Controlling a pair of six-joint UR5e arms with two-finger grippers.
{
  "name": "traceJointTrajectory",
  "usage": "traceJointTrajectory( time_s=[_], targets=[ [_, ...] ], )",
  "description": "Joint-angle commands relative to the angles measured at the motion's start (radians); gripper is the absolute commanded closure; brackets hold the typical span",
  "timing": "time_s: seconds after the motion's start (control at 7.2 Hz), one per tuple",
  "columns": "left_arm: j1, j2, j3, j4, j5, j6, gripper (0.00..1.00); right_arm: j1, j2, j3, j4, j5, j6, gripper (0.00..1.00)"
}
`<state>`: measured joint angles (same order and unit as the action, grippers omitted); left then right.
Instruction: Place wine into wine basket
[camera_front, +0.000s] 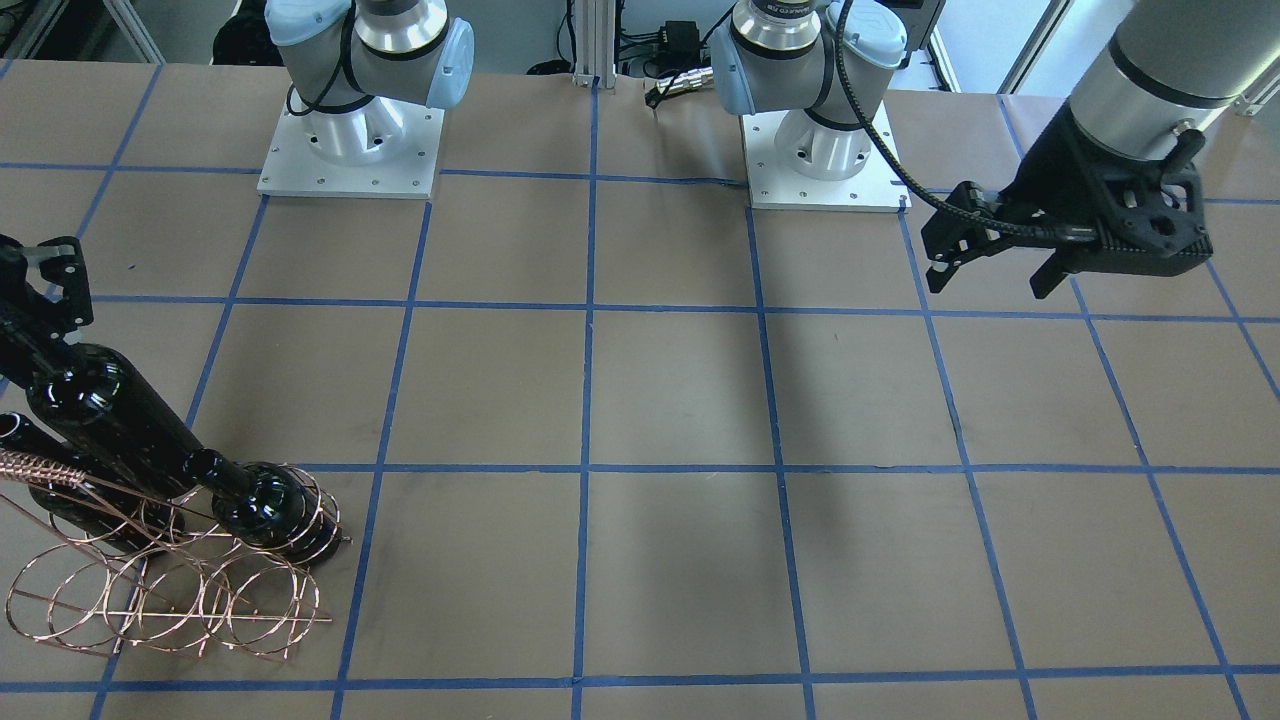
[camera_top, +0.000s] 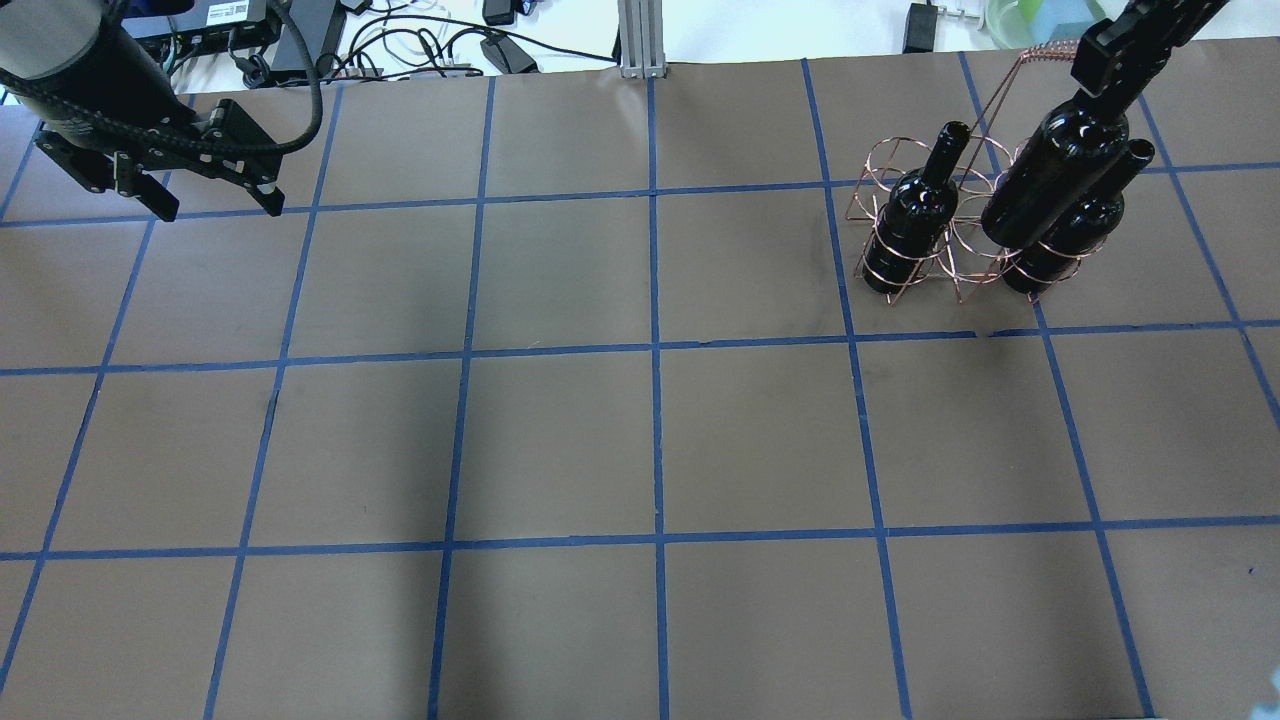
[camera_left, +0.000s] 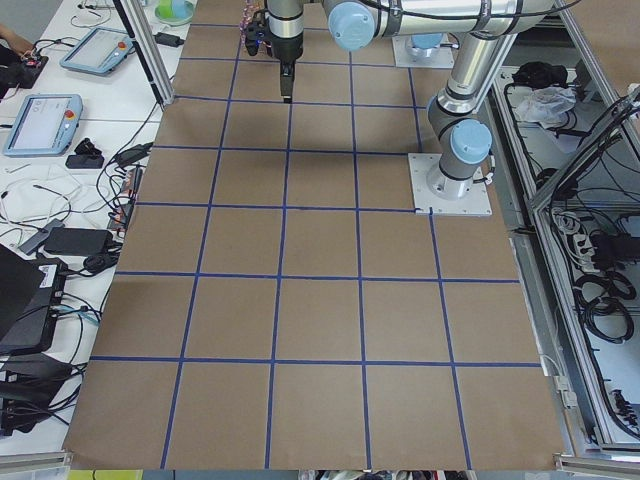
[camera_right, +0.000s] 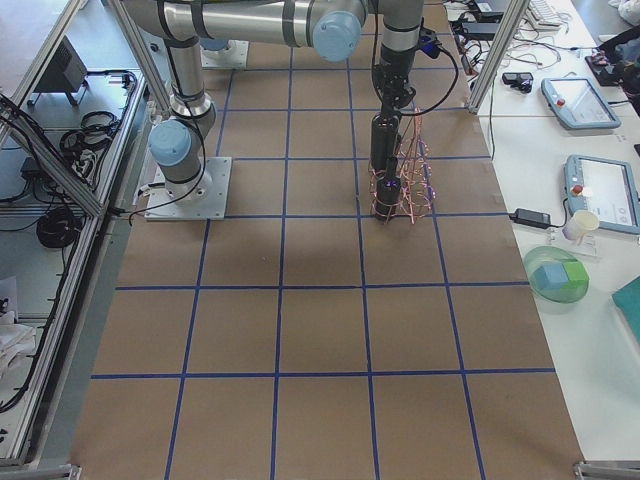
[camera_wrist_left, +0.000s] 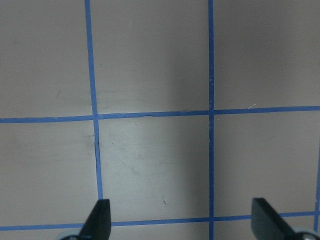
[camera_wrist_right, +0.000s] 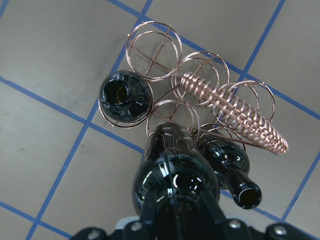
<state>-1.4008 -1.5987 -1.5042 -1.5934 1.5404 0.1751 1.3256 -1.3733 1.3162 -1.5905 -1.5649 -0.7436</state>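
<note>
My right gripper (camera_top: 1108, 52) is shut on the neck of a near-black wine bottle (camera_top: 1050, 170) and holds it upright over the copper wire basket (camera_top: 893, 148). The bottle's base is at the middle loops, between two other bottles. One of these (camera_top: 912, 215) stands in the loop on the overhead view's left, the other (camera_top: 1082, 215) on its right. I cannot tell how deep the held bottle sits. The right wrist view shows the held bottle (camera_wrist_right: 175, 182) from above, next to the basket's twisted handle (camera_wrist_right: 235, 112). My left gripper (camera_top: 220, 208) is open and empty, far away at the opposite table end.
The basket (camera_front: 170, 590) stands near the table's far edge from the robot; several of its loops hold nothing. The two arm bases (camera_front: 350, 150) sit at the robot's side. Cables and devices (camera_top: 420, 50) lie beyond the table edge. The brown table (camera_top: 650, 440) has a blue tape grid.
</note>
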Motion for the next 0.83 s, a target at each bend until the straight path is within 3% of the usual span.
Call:
traceJointTrajectory(
  time_s=[0.0,0.14,0.69],
  targets=[
    [-0.119,-0.015,0.004,0.021,0.0,-0.182,0.0,0.001,0.026,0.0,-0.034,0.008,0.001,1.0],
    [-0.179,-0.027,0.004,0.076,0.0,-0.228,0.0,0.001,0.036,0.0,-0.046,0.006,0.001,1.0],
    [-0.234,-0.037,-0.008,0.079,0.001,-0.29,0.0,0.006,0.056,0.008,-0.045,0.002,0.007,1.0]
  ],
)
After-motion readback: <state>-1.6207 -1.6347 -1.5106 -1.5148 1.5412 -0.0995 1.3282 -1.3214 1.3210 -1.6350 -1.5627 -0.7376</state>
